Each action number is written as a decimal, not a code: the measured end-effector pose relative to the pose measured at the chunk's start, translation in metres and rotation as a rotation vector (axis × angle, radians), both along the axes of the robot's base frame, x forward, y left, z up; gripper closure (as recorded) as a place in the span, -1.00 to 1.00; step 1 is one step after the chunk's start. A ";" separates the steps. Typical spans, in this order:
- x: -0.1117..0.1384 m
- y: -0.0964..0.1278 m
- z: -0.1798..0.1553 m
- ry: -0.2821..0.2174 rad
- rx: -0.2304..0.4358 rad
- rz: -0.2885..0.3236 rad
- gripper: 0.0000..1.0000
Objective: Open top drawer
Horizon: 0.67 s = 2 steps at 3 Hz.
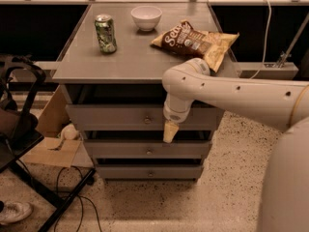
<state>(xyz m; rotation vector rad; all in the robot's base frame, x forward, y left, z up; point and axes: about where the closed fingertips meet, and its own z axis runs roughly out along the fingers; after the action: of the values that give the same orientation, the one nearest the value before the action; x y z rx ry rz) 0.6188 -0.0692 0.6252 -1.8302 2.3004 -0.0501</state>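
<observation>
Grey, wide top drawer (106, 117) with a small round metal knob (147, 120) sits directly beneath the table (135, 57) top; the cream end effector (170, 132) hangs just beside that knob, whether open or closed I cannot tell.

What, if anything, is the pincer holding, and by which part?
Nothing: the pincer hangs before the top drawer, right of its knob, apart from it.

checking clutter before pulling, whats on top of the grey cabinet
Green soda can, white bowl, brown chip bag. Arm hides the front-right edge. Gripper hangs before the grey top drawer.
</observation>
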 end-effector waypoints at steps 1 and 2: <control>-0.011 -0.010 0.000 0.025 0.002 -0.017 0.01; -0.011 -0.010 0.006 0.025 0.002 -0.017 0.46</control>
<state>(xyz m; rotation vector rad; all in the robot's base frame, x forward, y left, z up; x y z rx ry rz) 0.6077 -0.0793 0.6309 -1.8208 2.3318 -0.0272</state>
